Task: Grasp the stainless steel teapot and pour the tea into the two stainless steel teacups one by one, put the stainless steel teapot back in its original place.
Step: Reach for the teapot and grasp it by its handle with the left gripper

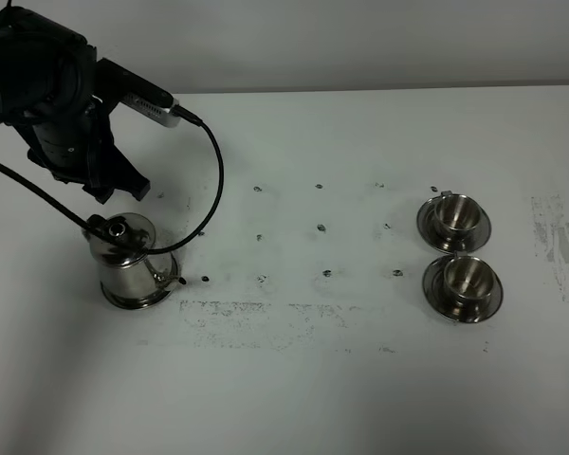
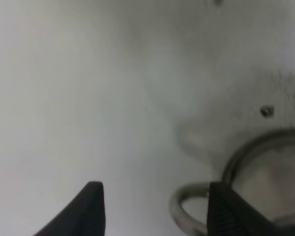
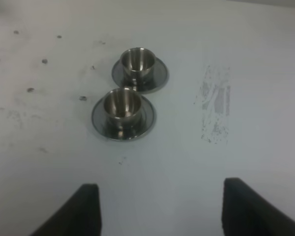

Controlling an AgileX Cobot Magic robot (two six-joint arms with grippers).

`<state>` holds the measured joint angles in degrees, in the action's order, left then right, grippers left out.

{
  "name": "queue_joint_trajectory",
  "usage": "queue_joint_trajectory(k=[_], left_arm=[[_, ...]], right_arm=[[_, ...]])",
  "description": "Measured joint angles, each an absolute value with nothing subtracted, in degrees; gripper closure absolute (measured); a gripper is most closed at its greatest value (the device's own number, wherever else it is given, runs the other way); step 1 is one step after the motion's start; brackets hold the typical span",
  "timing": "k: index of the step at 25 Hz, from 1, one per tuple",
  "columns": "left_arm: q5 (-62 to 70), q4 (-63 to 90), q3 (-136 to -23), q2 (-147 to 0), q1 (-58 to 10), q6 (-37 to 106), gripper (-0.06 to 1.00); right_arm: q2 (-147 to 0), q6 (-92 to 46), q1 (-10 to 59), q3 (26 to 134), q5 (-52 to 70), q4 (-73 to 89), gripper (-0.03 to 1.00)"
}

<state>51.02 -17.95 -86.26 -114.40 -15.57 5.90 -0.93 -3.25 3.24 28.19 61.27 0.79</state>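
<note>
The stainless steel teapot [image 1: 131, 265] stands at the left of the desk [image 1: 360, 408]. The left pincer [image 2: 155, 191] hangs just over it with its jaws apart, the loop handle [image 2: 187, 209] beside one finger and ungripped, and a black cable [image 1: 214, 171] droops past the lid. Dark specks [image 1: 321, 228] and scuff marks [image 1: 256, 318] lie between it and the far teacup [image 1: 455, 216] and near teacup [image 1: 462, 278], which sit close together on saucers at the right, in front of the open, empty right pincer [image 3: 160, 191].

bare table [image 1: 360, 142] between teapot [image 1: 133, 270] and 2 teacups [image 1: 458, 216], cable [image 1: 216, 171] draped over teapot
</note>
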Motion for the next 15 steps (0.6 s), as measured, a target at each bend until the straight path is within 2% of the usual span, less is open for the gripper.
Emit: queue_joint_trajectory(k=[15], left_arm=[[48.7,-14.1,-81.1,-113.0,-12.7,12.4,0.49]], right_arm=[[-0.9,-3.2,3.2,28.2,61.3,0.8,0.46]])
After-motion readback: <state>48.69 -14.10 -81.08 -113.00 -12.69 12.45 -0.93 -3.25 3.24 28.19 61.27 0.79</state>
